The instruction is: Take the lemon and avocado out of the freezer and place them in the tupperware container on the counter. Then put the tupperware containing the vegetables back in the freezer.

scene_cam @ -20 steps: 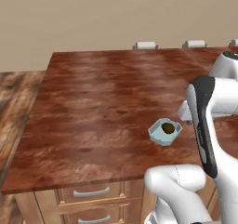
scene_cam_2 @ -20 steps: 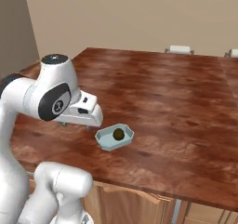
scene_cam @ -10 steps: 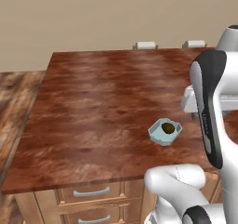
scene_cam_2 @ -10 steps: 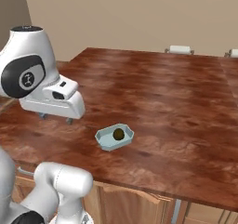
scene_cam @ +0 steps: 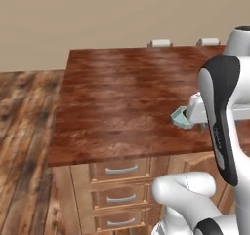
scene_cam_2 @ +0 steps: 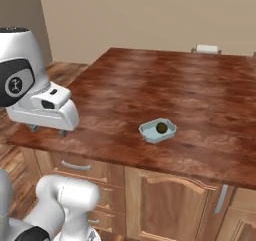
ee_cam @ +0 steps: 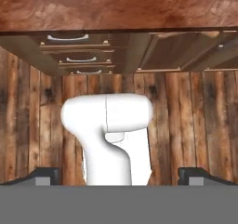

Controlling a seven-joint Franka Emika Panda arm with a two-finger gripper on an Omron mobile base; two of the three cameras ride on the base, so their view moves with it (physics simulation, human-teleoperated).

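The pale blue tupperware container (scene_cam_2: 158, 130) stands on the reddish-brown counter (scene_cam_2: 150, 80) near its front edge. A dark brown-olive ball, the avocado (scene_cam_2: 161, 128), lies in it. In the left base view the tupperware container (scene_cam: 179, 118) peeks out from behind my forearm on the counter (scene_cam: 127, 92). My gripper (scene_cam_2: 48, 131) hangs well left of the tub, at the counter's front left edge. It points down at the floor with its fingertips (ee_cam: 46, 174) wide apart, so the gripper (ee_cam: 121, 174) is open and holds nothing. The lemon and the freezer are out of view.
Light wooden cabinets with silver drawer handles (scene_cam_2: 75, 166) run under the counter, and the drawers (ee_cam: 81, 58) also show in the hand view. Plank floor (scene_cam: 24, 131) lies to the left. Two white chair tops (scene_cam: 159, 43) rise behind the counter's far edge, before a beige wall.
The whole picture has shifted, so the base has moved. My hand has swung left from beside the tub to the counter's front edge. The jaws stay wide.
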